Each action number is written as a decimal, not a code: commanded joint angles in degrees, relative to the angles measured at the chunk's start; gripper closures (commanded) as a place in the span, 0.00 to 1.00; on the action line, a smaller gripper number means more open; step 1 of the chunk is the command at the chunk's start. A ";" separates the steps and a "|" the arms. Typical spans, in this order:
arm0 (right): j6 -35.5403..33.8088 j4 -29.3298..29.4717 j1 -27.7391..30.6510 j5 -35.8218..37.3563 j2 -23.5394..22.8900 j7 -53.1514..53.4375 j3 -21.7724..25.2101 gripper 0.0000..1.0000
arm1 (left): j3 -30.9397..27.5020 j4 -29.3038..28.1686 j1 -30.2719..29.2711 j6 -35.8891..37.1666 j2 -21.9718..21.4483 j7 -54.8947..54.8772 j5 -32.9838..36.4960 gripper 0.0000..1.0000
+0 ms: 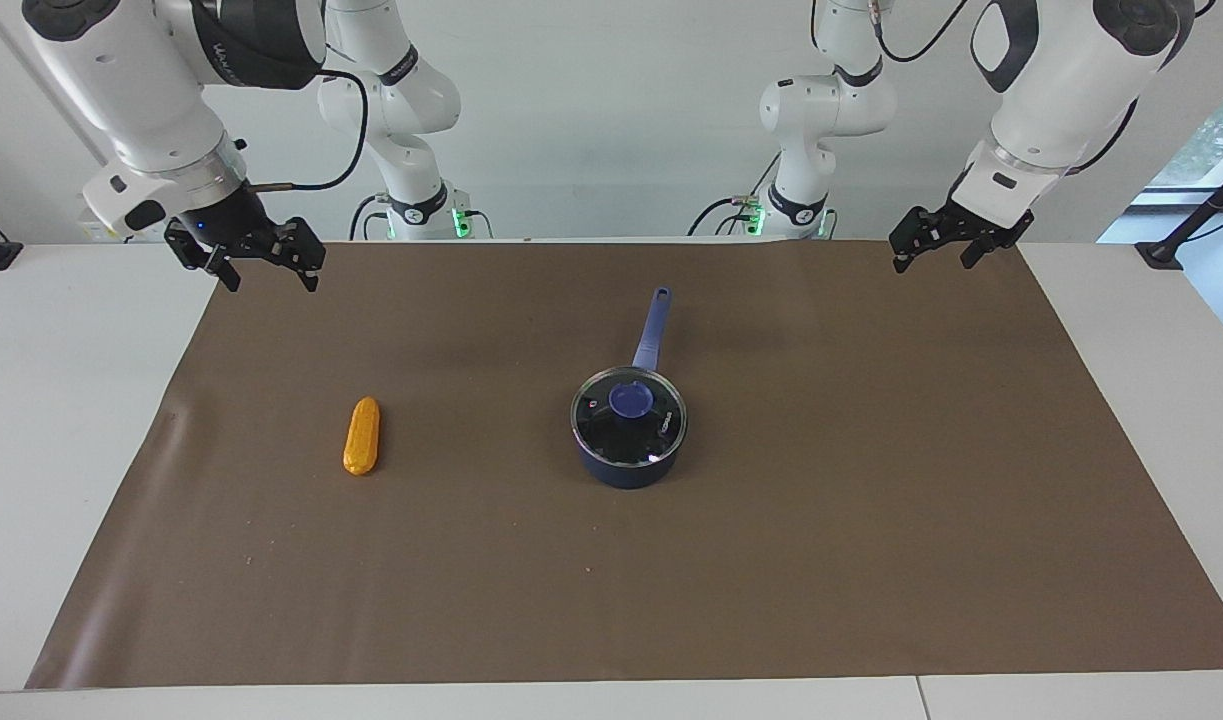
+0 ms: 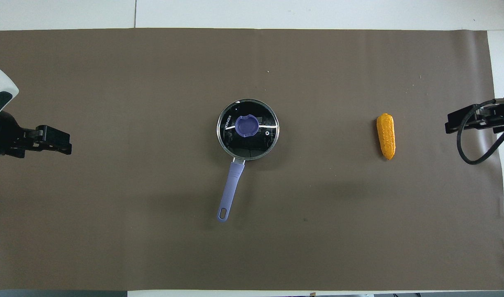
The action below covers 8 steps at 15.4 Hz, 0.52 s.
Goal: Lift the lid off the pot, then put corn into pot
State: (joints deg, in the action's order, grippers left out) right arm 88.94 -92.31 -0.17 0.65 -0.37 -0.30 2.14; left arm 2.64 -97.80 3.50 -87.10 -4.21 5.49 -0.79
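— Judging by what lies on the worktop (image 1: 871, 560), nothing is done yet: the lid (image 1: 628, 415) sits on the pot (image 1: 626, 462), mid-mat, handle toward the robots.

— And the corn (image 1: 362, 436)?

— Lying beside the pot, well apart, toward the right arm's end.

— The arms?

— Both wait, raised over the middle of the mat's left and right ends; the right tool (image 1: 265, 268) and the left tool (image 1: 939, 252) each stand spread, holding nothing. Lid first, then corn.

White table (image 1: 81, 420) under brown mat (image 1: 821, 560); on mat: lidded pot (image 1: 628, 462) mid-table, corn (image 1: 362, 436) toward right arm's end
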 commanded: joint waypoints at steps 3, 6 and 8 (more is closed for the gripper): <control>0.27 -0.32 0.70 -0.21 0.45 -1.54 -0.12 0.00 | 0.09 -0.28 -0.69 -0.70 -0.36 -1.09 -0.97 0.00; 0.89 -0.94 1.49 -0.38 0.54 -1.37 -0.03 0.00 | 0.09 -0.46 -0.25 -1.06 -0.44 -0.83 -1.23 0.00; 1.24 -0.94 2.02 -0.38 0.63 -3.03 -0.03 0.00 | 0.52 -0.11 0.45 -3.23 0.08 0.40 -1.23 0.00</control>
State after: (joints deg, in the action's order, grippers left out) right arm 88.94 -92.36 0.63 0.65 -0.37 -0.44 2.23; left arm 2.79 -97.82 3.53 -87.99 -4.21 5.49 -1.23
